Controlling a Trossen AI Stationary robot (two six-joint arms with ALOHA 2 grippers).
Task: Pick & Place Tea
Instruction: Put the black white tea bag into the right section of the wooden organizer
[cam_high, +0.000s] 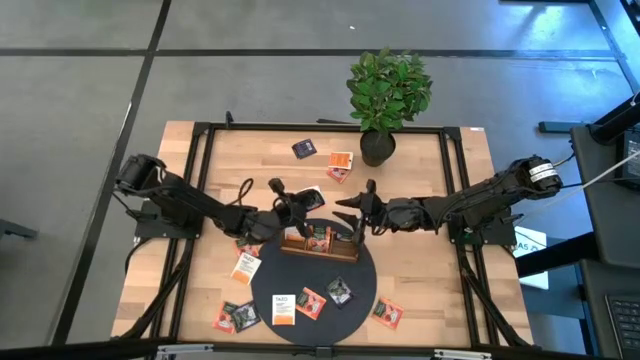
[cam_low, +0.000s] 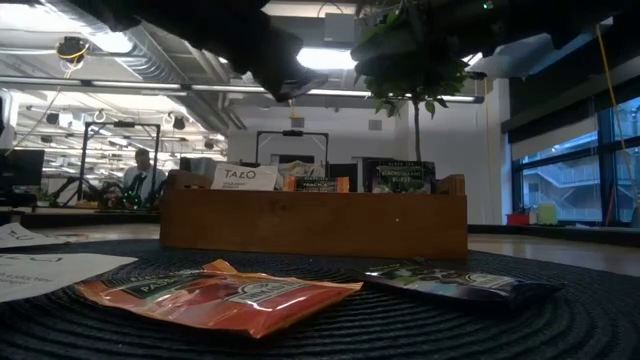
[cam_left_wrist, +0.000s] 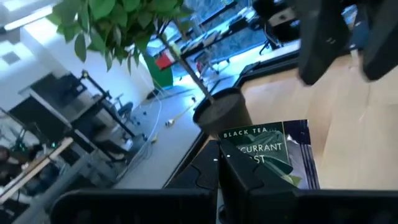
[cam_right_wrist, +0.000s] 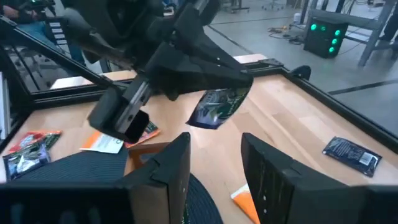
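A dark tea sachet (cam_left_wrist: 273, 152) with a green label is in my left gripper (cam_high: 305, 203), which is shut on it just above the far side of the wooden compartment tray (cam_high: 345, 255). The right wrist view shows the same sachet (cam_right_wrist: 219, 107) in the air. My right gripper (cam_high: 347, 207) stands open facing it, a little to its right, with nothing between its fingers (cam_right_wrist: 177, 165). The tray holds several upright sachets (cam_low: 245, 178) and stands on a dark round mat (cam_high: 352, 300). More sachets lie flat on the mat, such as an orange one (cam_low: 220, 295) and a dark one (cam_low: 460, 283). My left gripper pinches the dark sachet by one end (cam_left_wrist: 249, 163) between its two fingers. The fingers reach about level from the table's left. The rest of the sachet sticks out past the fingertips and droops at a slant (cam_right_wrist: 214, 112), lifted clear of the tray and the table.
A potted plant (cam_high: 385, 95) stands at the table's far edge. Sachets lie near it (cam_high: 305, 149) (cam_high: 340, 160) and by the mat's near left (cam_high: 245, 265) and near right (cam_high: 388, 313). Bare wood shows at the far left and right.
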